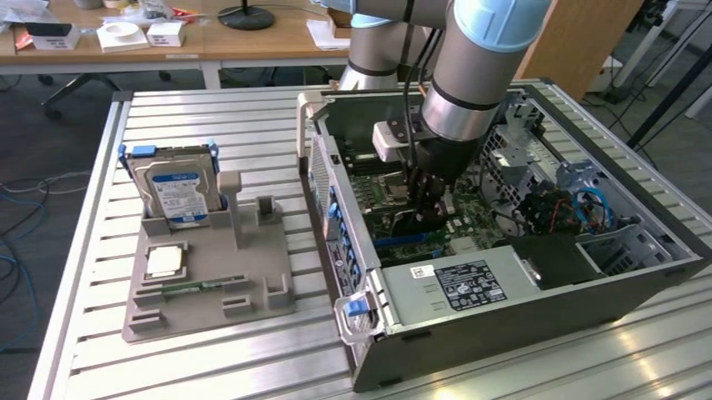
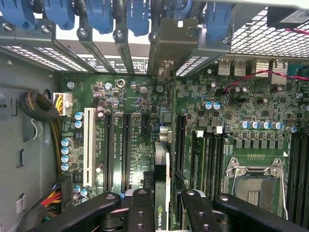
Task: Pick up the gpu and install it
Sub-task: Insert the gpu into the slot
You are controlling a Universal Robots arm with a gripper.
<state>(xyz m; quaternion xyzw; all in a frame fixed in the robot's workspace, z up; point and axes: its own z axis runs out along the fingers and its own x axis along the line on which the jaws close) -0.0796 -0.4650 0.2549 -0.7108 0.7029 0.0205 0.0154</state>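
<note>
One gpu [image 2: 161, 166]: thin card, probably light, stiff, fragile. It stands edge-on just over the motherboard [image 2: 130, 96]. Your gripper [image 2: 163, 205] clamps its flat faces, at the edge farthest from the motherboard; likely the soundest hold.

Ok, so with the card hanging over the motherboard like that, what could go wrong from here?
The gpu, clamped edge-on in the pincer, hangs over several close-set black slots; it may come down beside the intended one or into a neighbour. Its far end faces the rear slot frame by the blue latches, where the bracket could snag. Small capacitors stand near its path and might get knocked.
</note>
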